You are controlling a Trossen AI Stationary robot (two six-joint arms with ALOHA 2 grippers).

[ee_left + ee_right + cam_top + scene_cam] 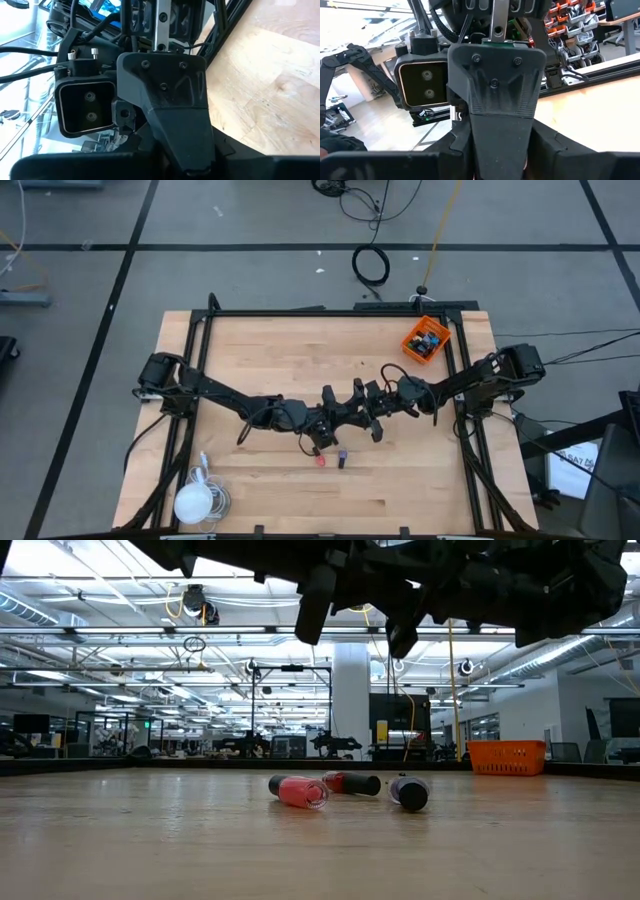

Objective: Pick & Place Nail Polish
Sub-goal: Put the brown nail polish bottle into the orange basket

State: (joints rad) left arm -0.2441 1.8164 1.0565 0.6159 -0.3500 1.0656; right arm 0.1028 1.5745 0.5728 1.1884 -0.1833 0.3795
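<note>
Three nail polish bottles (340, 788) lie tipped over mid-desk (300, 360), close together; more sit in the orange bin (425, 340) at the far right corner. Both arms meet above centre: left pincer (328, 423) and right pincer (370, 412); can't tell if either is open or gripping. Looks like a mid-air handover of a bottle from left to right; next: left lets go, right carries it off.

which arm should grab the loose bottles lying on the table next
Probably left. The left gripper hangs almost above the pink bottle and dark bottle; the right gripper is just as near, but is taking a bottle from the left.
</note>
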